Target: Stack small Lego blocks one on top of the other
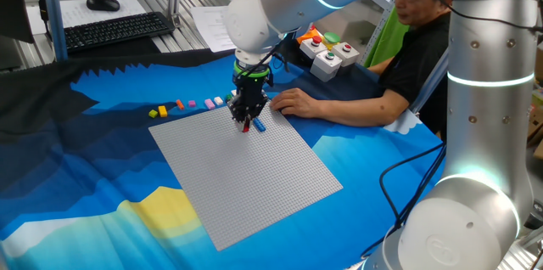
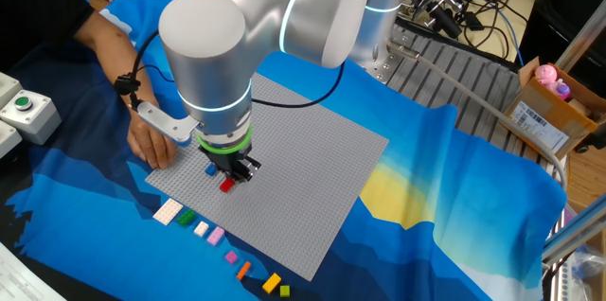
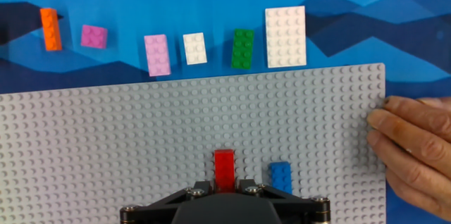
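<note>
My gripper [image 3: 225,182] is shut on a small red brick [image 3: 225,168] and holds it low at the grey baseplate [image 3: 141,139]; whether the brick touches the studs I cannot tell. A blue brick [image 3: 281,177] sits on the plate just right of it. The red brick [image 1: 246,126] and blue brick [image 1: 259,124] show under the gripper [image 1: 248,117] in one fixed view. In the other fixed view the gripper [image 2: 234,176] stands over the red brick [image 2: 226,185]. Beyond the plate's edge lie an orange [image 3: 50,29], magenta [image 3: 94,36], pink [image 3: 157,55], white [image 3: 194,48] and green brick [image 3: 242,48].
A larger white plate brick [image 3: 286,36] lies beside the green one. A person's hand [image 3: 412,150] rests on the baseplate's right edge. Yellow bricks [image 1: 158,111] lie at the end of the row on the blue cloth. Button boxes [image 1: 327,53] stand behind.
</note>
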